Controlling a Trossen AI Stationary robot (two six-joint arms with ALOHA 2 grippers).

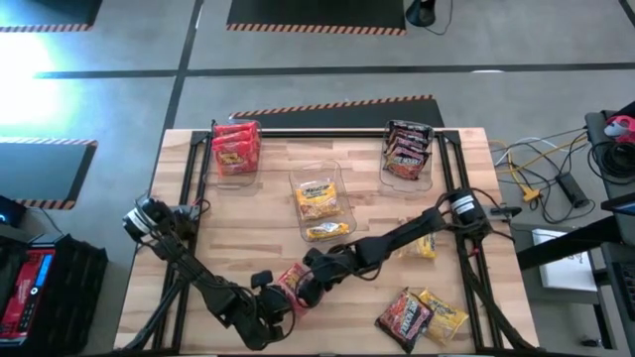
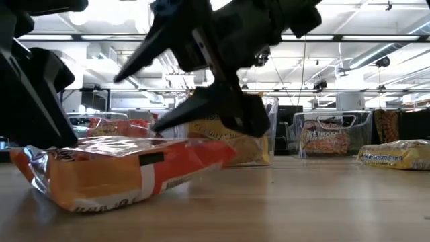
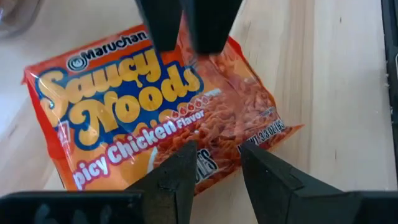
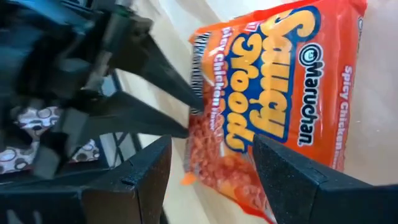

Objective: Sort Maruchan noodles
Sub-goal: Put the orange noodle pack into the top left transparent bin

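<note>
Two tools converge on one orange packet (image 1: pixel 294 281), a Spicy Chicken Maruchan pack held tilted, partly raised off the tabletop (image 1: pixel 367 164) near its front edge, well forward of the middle bin (image 1: pixel 319 198).

Left tool (image 3: pixel 212 171): fingers closed on the packet's near edge, pinching it. In the left wrist view the other arm's fingers sit over the packet's far edge. Right tool (image 4: pixel 208 165): part open, with the packet directly ahead of it and partly between the tips; nothing is visibly pinched.

Key relation: the packet lies between the two tools, the left arm coming from the front-left of the middle bin and the right arm reaching diagonally across from the right. Its long axis appears to run roughly across the line joining them, so each tool addresses a long edge. The left has already closed on it; judged from this, the right could close on it next.

Surface: bare wood planks, level. In the low view the packet's end nearest the camera lifts slightly off the wood.

Surroundings relative to the middle bin, which holds yellow packets (image 1: pixel 319 201):
- red packets (image 1: pixel 236 145) in a bin behind-left
- dark packets (image 1: pixel 407 149) in a bin behind-right
- loose packets (image 1: pixel 421 313) in front-right, well apart from the orange one

Beyond the tabletop is grey floor with striped markings.
</note>
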